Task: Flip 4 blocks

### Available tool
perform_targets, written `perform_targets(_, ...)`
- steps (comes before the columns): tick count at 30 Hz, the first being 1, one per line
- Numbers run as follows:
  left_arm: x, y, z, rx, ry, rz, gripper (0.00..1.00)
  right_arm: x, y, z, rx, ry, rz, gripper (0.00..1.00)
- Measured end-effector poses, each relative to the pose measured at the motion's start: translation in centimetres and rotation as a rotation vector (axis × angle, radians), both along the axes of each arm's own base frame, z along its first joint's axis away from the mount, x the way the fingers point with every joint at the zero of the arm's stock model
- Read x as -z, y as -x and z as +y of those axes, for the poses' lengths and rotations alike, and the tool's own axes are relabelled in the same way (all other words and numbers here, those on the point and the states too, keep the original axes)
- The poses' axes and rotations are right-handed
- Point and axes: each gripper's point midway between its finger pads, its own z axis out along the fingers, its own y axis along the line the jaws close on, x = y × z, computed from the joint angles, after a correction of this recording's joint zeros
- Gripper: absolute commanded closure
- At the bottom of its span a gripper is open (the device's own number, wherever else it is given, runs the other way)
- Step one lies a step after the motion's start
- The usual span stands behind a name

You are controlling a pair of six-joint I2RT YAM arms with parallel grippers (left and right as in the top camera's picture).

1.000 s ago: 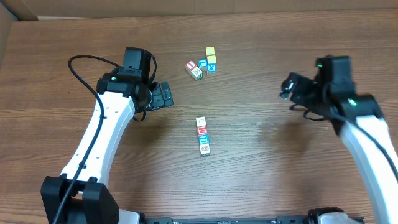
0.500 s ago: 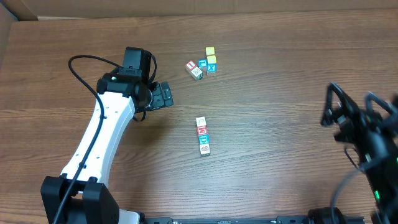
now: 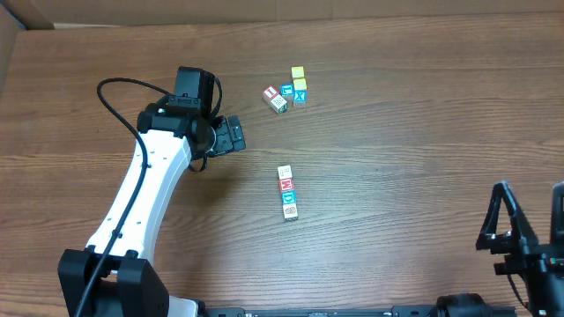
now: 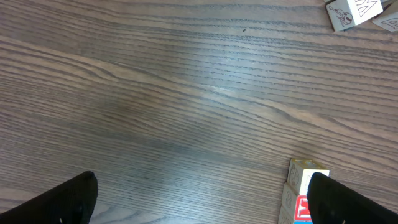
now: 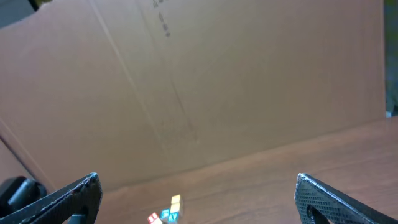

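Four blocks lie in a short row (image 3: 287, 192) at mid-table: cream (image 3: 285, 171), red-faced (image 3: 286, 183), blue-faced (image 3: 288, 198), tan (image 3: 291, 212). My left gripper (image 3: 233, 136) hangs open up and to the left of the row, holding nothing. In the left wrist view the row's cream end block (image 4: 303, 175) and the red one (image 4: 301, 207) sit just inside the right fingertip (image 4: 336, 200) of the left gripper (image 4: 202, 205). My right gripper (image 3: 529, 224) stands open at the table's near right corner, far from the row. The right gripper (image 5: 199, 199) holds nothing.
A second cluster lies at the back: two yellow cubes (image 3: 299, 79), a blue X cube (image 3: 300, 96), another blue (image 3: 287, 91), a red (image 3: 270, 92) and a white cube (image 3: 279, 104). A cardboard wall (image 5: 205, 81) rises behind the table. A black cable (image 3: 110, 97) loops by the left arm.
My right arm has pulled back from the table's right middle to the near right corner, jaws still open. The left arm and all blocks have stayed put.
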Motion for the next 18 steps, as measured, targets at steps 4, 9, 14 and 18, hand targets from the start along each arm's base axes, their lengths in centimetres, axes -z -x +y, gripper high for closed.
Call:
perform_targets(4, 0.0, 0.0, 0.0, 0.0, 0.0, 0.0, 0.0, 1.4, -0.9, 0.1, 0.0, 0.002, 0.028, 0.0)
perform_targets(9, 0.0, 0.0, 0.0, 0.0, 0.0, 0.0, 0.0, 1.8, -2.2, 0.5, -0.019, 0.001, 0.003, 0.0)
perform_targets(14, 0.0, 0.0, 0.0, 0.0, 0.0, 0.0, 0.0, -0.7, -2.9, 1.1, -0.05, -0.002, -0.142, 0.0)
perform_targets(18, 0.0, 0.0, 0.0, 0.0, 0.0, 0.0, 0.0, -3.9, -2.6, 1.9, -0.086, 0.029, -0.321, 0.0)
